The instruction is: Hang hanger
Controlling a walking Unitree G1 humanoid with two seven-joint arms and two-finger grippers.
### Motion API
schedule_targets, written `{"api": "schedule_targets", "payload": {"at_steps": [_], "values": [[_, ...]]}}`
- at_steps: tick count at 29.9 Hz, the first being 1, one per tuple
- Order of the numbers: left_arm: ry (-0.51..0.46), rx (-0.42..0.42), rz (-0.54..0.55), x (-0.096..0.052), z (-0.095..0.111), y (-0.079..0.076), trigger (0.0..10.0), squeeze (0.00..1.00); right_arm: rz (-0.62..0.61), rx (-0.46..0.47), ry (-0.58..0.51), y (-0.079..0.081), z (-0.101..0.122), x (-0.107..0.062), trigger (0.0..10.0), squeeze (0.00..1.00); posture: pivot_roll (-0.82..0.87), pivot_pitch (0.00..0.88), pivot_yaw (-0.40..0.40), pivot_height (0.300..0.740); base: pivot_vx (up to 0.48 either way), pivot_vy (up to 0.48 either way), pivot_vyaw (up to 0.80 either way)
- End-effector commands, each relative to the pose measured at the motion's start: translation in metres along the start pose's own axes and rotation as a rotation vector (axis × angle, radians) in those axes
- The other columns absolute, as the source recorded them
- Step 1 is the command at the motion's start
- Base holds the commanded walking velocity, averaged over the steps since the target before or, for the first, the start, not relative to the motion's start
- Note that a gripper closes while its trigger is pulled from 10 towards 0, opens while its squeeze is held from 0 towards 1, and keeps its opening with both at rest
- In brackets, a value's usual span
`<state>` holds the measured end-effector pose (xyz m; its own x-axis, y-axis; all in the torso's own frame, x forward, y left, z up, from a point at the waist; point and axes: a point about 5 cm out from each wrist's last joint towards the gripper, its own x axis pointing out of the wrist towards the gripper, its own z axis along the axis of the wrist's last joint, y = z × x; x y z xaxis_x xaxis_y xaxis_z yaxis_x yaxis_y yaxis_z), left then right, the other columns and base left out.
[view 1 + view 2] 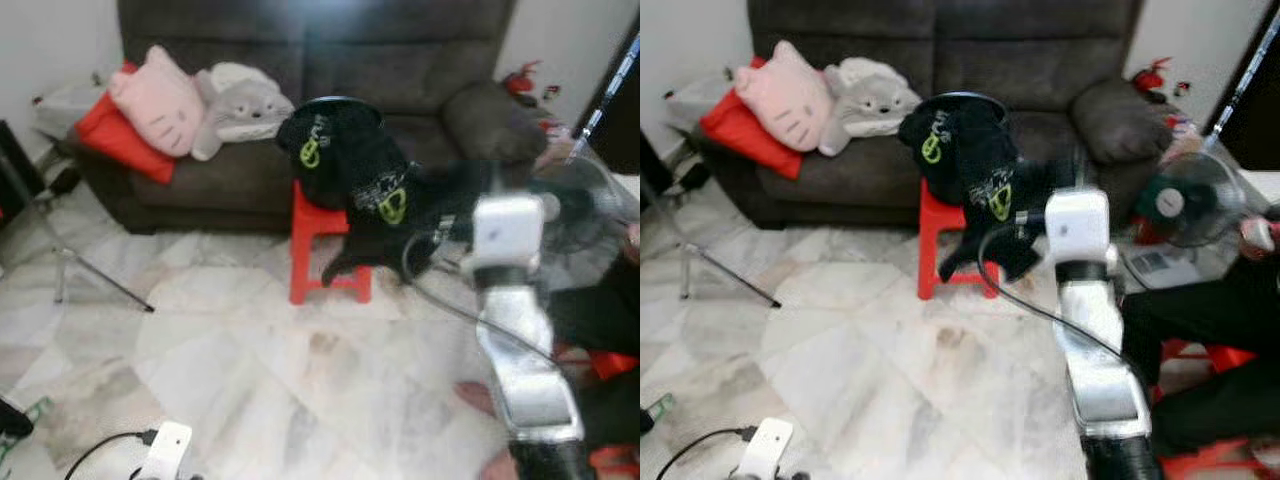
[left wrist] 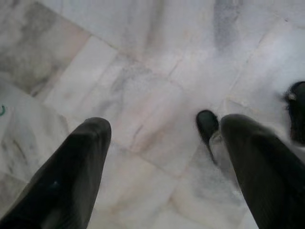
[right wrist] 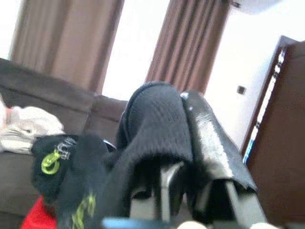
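- Right tool (image 3: 190, 157): raised forward at about 2 o'clock in the head views, on the silver right arm (image 1: 520, 350). In the right wrist view black mesh cloth lies draped over the left finger only; whether they pinch it or it merely lies there, cannot tell.
- Black garment (image 1: 360, 180): mesh, with yellow-green logos. It is heaped over the bucket on the red stool (image 1: 320, 250) and trails toward the right tool. No hanger is clearly visible; it may be buried in the cloth.
- Judgement on the step: the garment is being lifted out of the bucket on the stool. Lift slowly and straight up, so the stool is not tipped and the cloth does not slide off the fingers. Confirm a hanger hook is in the grip before moving to any rail.
- Left tool (image 2: 157, 167): low at 7 o'clock, idle, its 2 fingers spread wide over the marble floor (image 2: 143, 71), holding nothing.
- Containers: a black bucket on the red stool. The grey sofa (image 1: 400, 70) at 12 o'clock carries a pink cat cushion (image 1: 160, 100), a grey plush (image 1: 240, 110) and a red pillow (image 1: 120, 140).
- A fan (image 1: 1180, 200) stands at 3 o'clock, near the arm's path; mind it.
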<state>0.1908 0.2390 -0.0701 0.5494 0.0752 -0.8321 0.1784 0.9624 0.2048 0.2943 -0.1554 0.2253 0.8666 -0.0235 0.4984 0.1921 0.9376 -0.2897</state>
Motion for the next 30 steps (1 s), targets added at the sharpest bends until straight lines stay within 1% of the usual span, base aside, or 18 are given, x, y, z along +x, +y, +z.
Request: {"api": "schedule_targets", "payload": {"at_steps": [1,2,4,5,6,7,9,10,11,12,13,14,16,18,22,25,30], "values": [[0.011,0.017,-0.005,0.0,-0.002,-0.001,10.0,0.0,0.035,0.039,-0.103,0.006,0.026,0.009,10.0,0.0,-0.16,0.017,-0.029,0.74,0.0,0.0,0.0],[0.011,0.017,-0.005,0.0,-0.002,-0.001,10.0,0.0,0.046,0.048,-0.118,0.008,0.031,0.011,10.0,0.0,-0.16,0.019,-0.03,0.74,0.0,0.0,0.0],[0.011,0.017,-0.005,0.0,-0.002,-0.001,10.0,0.0,0.049,0.049,-0.12,0.01,0.033,0.012,10.0,0.0,-0.16,0.02,-0.031,0.74,0.0,0.0,0.0],[0.01,0.017,-0.006,0.0,-0.002,-0.002,10.0,0.0,0.05,0.058,-0.107,0.011,0.031,0.012,10.0,0.0,-0.16,0.02,-0.032,0.74,0.0,0.0,0.0],[0.01,0.016,-0.006,0.0,-0.002,-0.002,10.0,0.0,0.045,0.07,-0.064,0.011,0.023,0.011,10.0,0.0,-0.16,0.019,-0.033,0.74,0.0,0.0,0.0],[0.01,0.014,-0.007,0.0,-0.001,-0.002,10.0,0.0,0.016,0.09,0.112,0.008,-0.01,0.005,10.0,0.0,-0.16,0.022,-0.033,0.74,0.0,0.0,0.0],[0.011,0.012,-0.007,0.0,-0.001,-0.003,10.0,0.0,-0.022,0.099,0.234,0.003,-0.033,-0.002,10.0,0.0,-0.15,0.023,-0.03,0.74,0.0,0.0,0.0],[0.011,0.012,-0.007,0.0,-0.001,-0.003,10.0,0.0,-0.038,0.097,0.27,0.001,-0.04,-0.005,10.0,0.0,-0.15,0.023,-0.03,0.74,0.0,0.0,0.0],[0.011,0.011,-0.007,0.0,-0.001,-0.003,10.0,0.0,-0.071,0.121,0.335,-0.004,-0.055,-0.011,10.0,0.0,-0.14,0.028,-0.028,0.74,0.0,0.0,0.0],[0.012,0.01,-0.007,0.0,-0.001,-0.003,10.0,0.0,-0.094,0.139,0.376,-0.008,-0.064,-0.016,10.0,0.0,-0.14,0.029,-0.026,0.74,0.0,0.0,0.0],[0.012,0.01,-0.006,0.0,-0.001,-0.002,10.0,0.0,-0.107,0.144,0.439,-0.011,-0.078,-0.023,10.0,0.0,-0.14,0.03,-0.023,0.74,0.0,0.0,0.0],[0.013,0.01,-0.005,0.0,-0.001,-0.002,10.0,0.0,-0.11,0.143,0.484,-0.013,-0.089,-0.03,10.0,0.0,-0.14,0.031,-0.023,0.74,0.0,0.0,0.0],[0.014,0.013,-0.005,0.0,-0.001,-0.002,10.0,0.0,-0.101,0.129,0.538,-0.014,-0.102,-0.038,10.0,0.0,-0.13,0.038,-0.023,0.74,0.0,0.0,0.0],[0.014,0.014,-0.005,0.0,-0.001,-0.002,10.0,0.0,-0.091,0.134,0.558,-0.014,-0.105,-0.041,10.0,0.0,-0.13,0.038,-0.023,0.74,0.0,0.0,0.0],[0.019,0.023,-0.004,0.0,-0.001,-0.001,10.0,0.0,-0.097,0.164,0.555,-0.011,-0.105,-0.038,10.0,0.0,-0.13,0.041,-0.022,0.74,0.0,0.0,0.0],[0.023,0.027,-0.006,0.0,-0.002,-0.001,10.0,0.0,-0.086,0.166,0.537,-0.008,-0.103,-0.034,10.0,0.0,-0.13,0.05,-0.023,0.74,0.0,0.0,0.0],[0.026,0.026,-0.008,0.0,-0.003,-0.002,10.0,0.0,-0.099,0.165,0.543,-0.008,-0.105,-0.034,10.0,0.0,-0.12,0.064,-0.032,0.74,0.0,0.0,0.0]]}}
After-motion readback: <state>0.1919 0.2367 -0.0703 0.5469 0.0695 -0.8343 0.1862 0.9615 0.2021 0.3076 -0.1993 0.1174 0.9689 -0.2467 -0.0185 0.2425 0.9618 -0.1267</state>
